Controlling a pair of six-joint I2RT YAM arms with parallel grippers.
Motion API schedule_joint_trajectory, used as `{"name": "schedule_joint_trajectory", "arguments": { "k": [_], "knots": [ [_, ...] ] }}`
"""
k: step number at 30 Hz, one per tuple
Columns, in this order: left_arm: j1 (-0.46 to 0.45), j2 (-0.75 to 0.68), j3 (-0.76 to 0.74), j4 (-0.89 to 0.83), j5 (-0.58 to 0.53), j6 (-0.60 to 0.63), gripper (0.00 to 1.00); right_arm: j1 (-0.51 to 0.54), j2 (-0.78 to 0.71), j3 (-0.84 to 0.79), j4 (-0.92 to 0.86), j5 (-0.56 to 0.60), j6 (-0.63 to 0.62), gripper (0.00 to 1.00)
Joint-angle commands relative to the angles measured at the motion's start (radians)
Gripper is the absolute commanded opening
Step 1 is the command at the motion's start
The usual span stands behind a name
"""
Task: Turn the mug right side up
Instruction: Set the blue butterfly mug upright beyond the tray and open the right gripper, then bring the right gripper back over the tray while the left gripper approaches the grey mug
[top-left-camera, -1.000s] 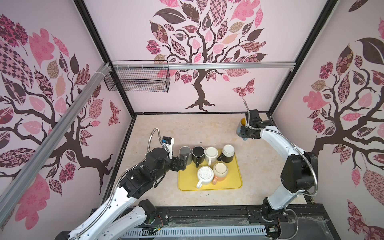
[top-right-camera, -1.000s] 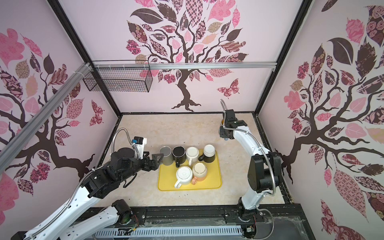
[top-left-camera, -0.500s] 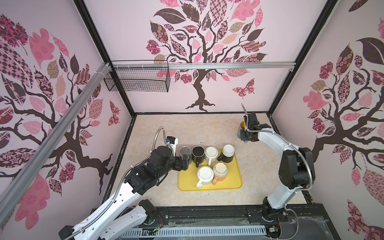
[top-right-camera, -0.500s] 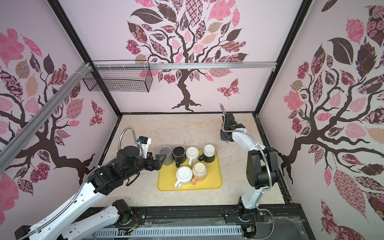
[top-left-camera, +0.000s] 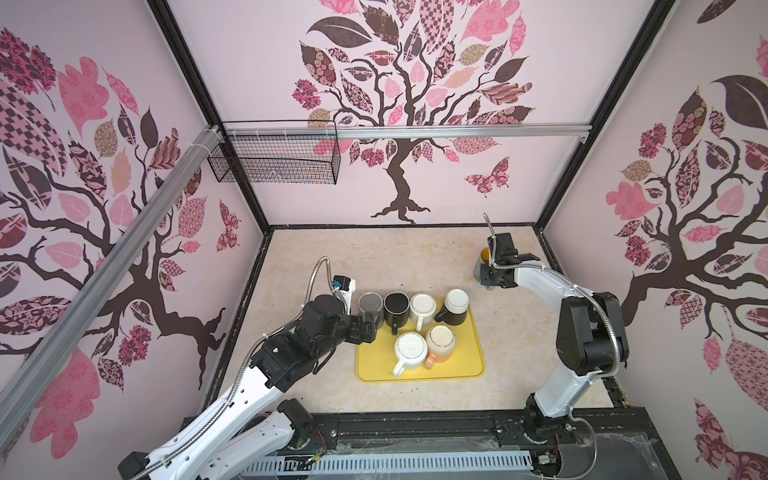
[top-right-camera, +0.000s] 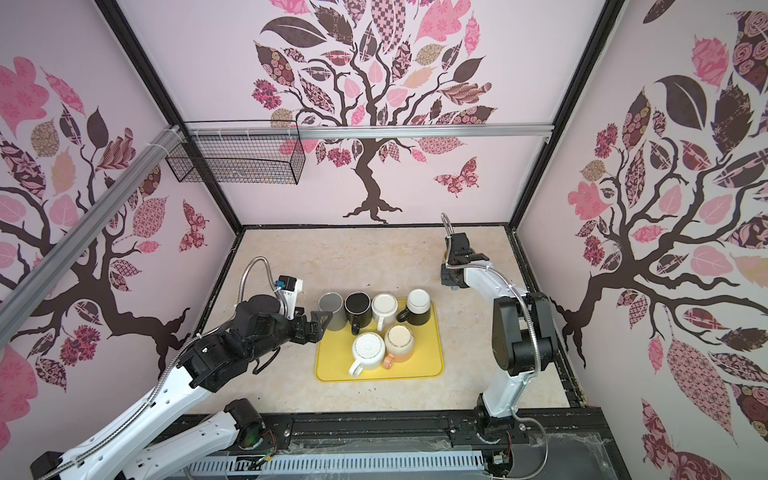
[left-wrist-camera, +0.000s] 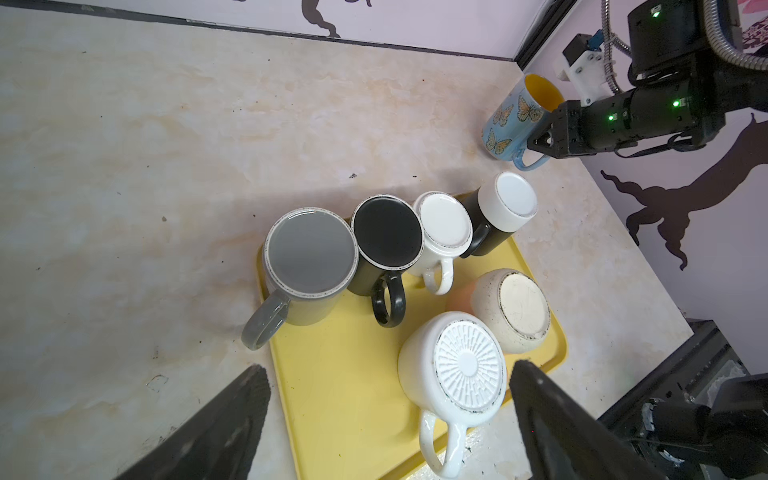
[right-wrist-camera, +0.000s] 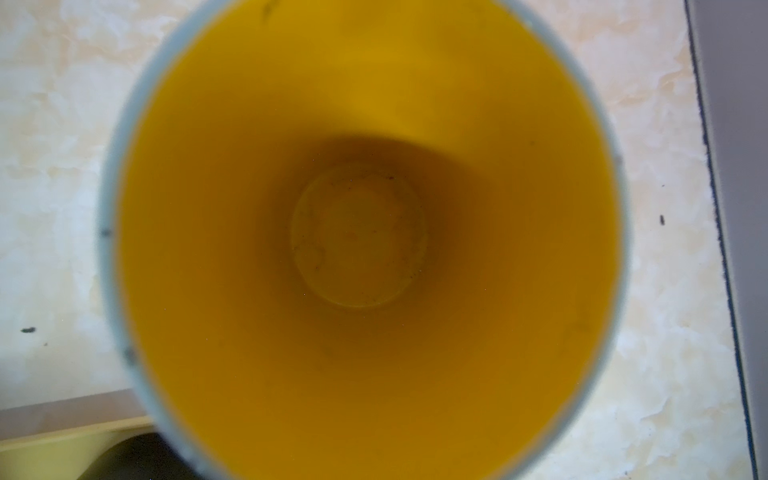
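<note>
No lettering or number seems readable on the butterfly mug (left-wrist-camera: 510, 124) or the yellow tray (left-wrist-camera: 340, 374).

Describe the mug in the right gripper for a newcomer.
Beyond the far right corner of the yellow tray, near the right wall, is the butterfly mug, its handle in the right gripper. Pale blue outside, yellow inside, it alone is mouth up.

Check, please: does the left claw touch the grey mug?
Apart. The left wrist view shows bare table between the left claw and the grey mug's handle.
</note>
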Motion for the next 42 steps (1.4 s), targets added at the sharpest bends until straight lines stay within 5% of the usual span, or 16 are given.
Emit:
{"name": "schedule_joint_trajectory", "arguments": {
  "k": [1,8,14,16,28,31,38,42],
  "knots": [
    [0.007,-0.008,-0.03,0.02,-0.003,-0.001,0.93,-0.006,-0.009,0.01,0.072,0.006,0.015,0.0],
    [0.007,-0.002,-0.034,0.022,0.009,-0.004,0.93,-0.005,-0.034,-0.028,0.073,0.021,0.023,0.03],
    [0.007,-0.003,-0.037,0.023,0.015,-0.005,0.94,-0.007,-0.056,-0.057,0.081,0.03,0.036,0.46],
    [0.006,-0.005,-0.037,0.023,0.013,-0.007,0.94,-0.005,-0.065,-0.056,0.071,0.03,0.048,0.53],
    [0.007,-0.004,-0.04,0.052,-0.096,-0.042,0.95,0.015,-0.466,-0.191,0.158,0.024,0.18,0.59],
    [0.007,0.007,-0.06,0.09,-0.137,-0.043,0.95,0.13,-0.576,-0.208,0.174,0.015,0.181,0.59],
    [0.021,0.018,-0.156,0.257,-0.118,-0.046,0.96,0.544,-0.654,-0.215,0.137,0.205,0.153,0.59],
    [0.024,0.025,-0.171,0.302,-0.058,-0.043,0.96,0.592,-0.666,-0.227,0.115,0.209,0.177,0.6]
  ]
}}
